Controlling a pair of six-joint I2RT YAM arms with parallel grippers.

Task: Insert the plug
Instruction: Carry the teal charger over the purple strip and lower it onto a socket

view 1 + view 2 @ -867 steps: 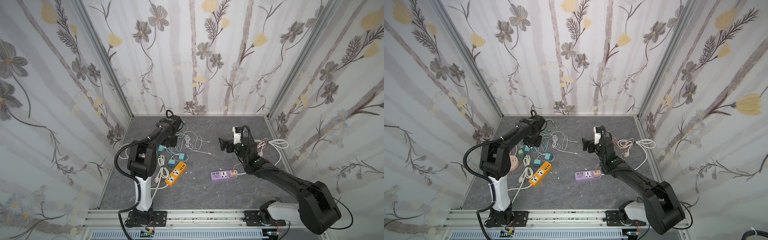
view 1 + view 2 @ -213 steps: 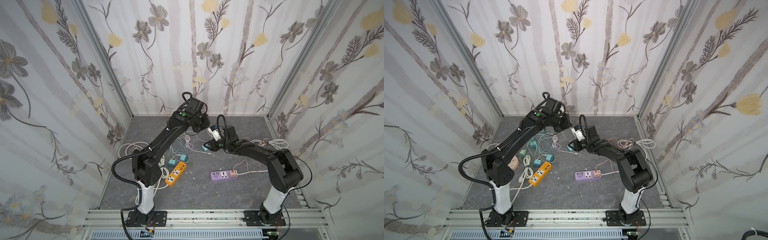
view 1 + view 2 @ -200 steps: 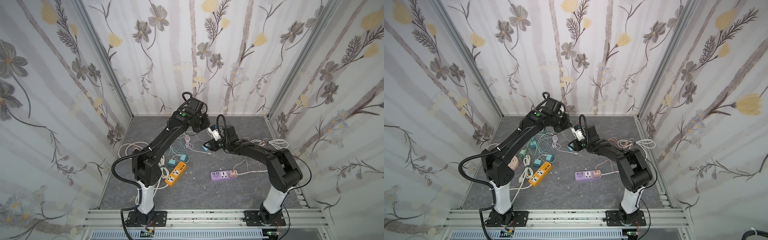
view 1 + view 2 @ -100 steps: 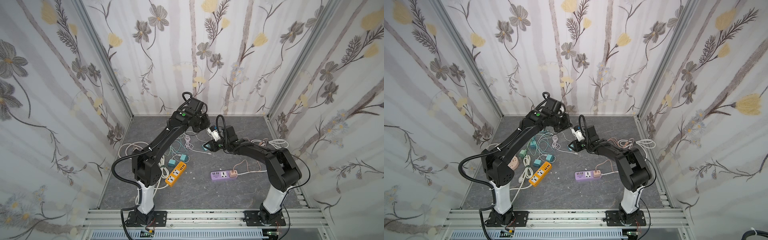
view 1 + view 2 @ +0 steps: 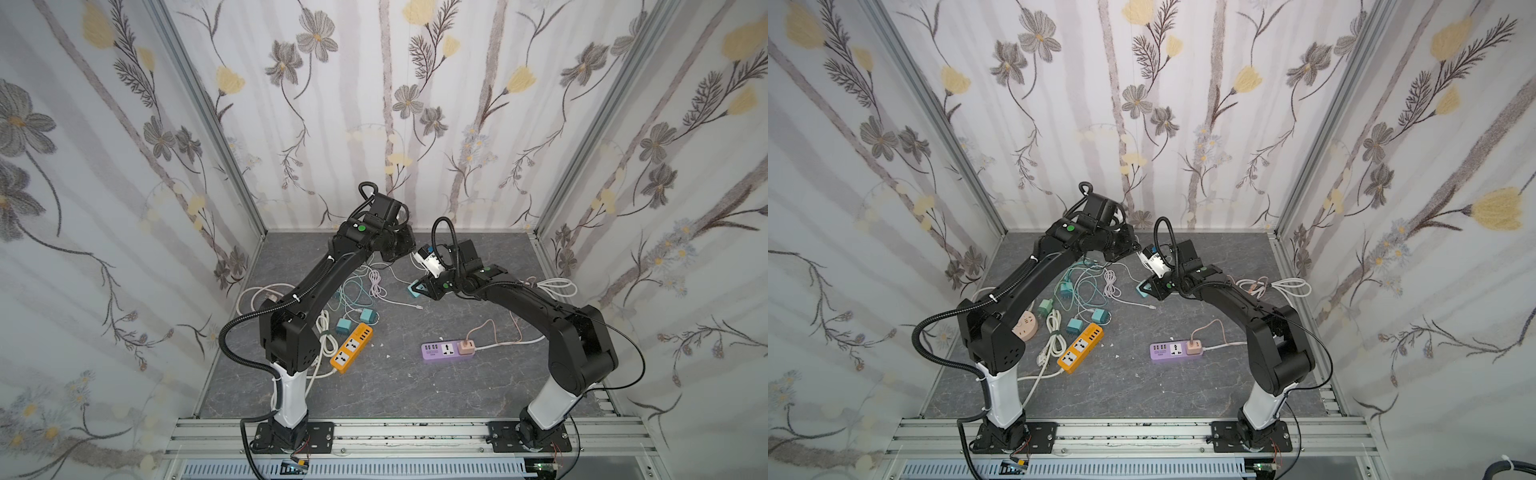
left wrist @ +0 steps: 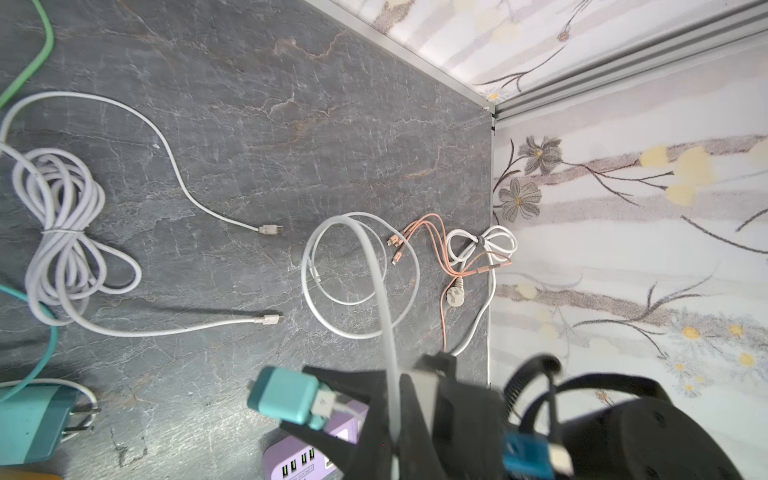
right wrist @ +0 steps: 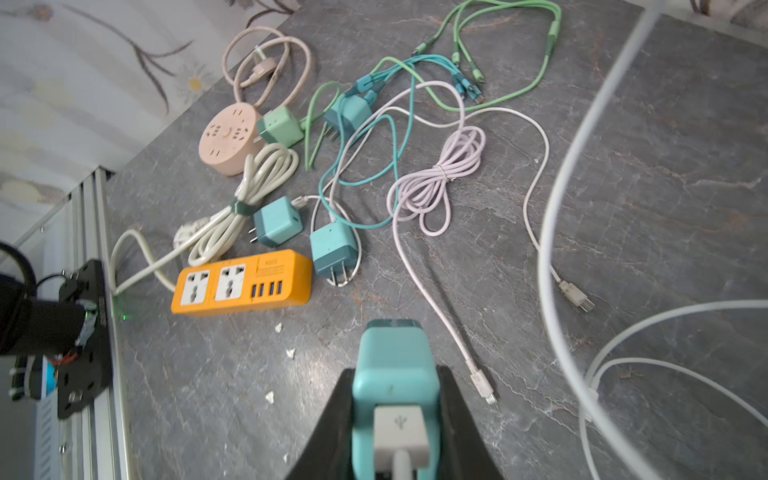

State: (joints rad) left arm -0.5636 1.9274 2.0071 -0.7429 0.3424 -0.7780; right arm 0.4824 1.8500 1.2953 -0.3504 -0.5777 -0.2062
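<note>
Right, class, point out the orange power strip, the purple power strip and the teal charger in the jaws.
orange power strip (image 7: 241,286): right wrist view, its top face.
purple power strip (image 5: 440,353): a top view, socket face.
teal charger (image 7: 395,361): right wrist view, its body.

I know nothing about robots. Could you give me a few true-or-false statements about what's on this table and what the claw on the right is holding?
1. The right gripper is clamped on a teal charger. True.
2. A white USB plug is seated in that charger. True.
3. The orange power strip has something plugged into it. False: its two sockets and its USB ports are all empty.
4. The purple power strip has nothing in it. False: a pink plug sits in one of its sockets.
</note>
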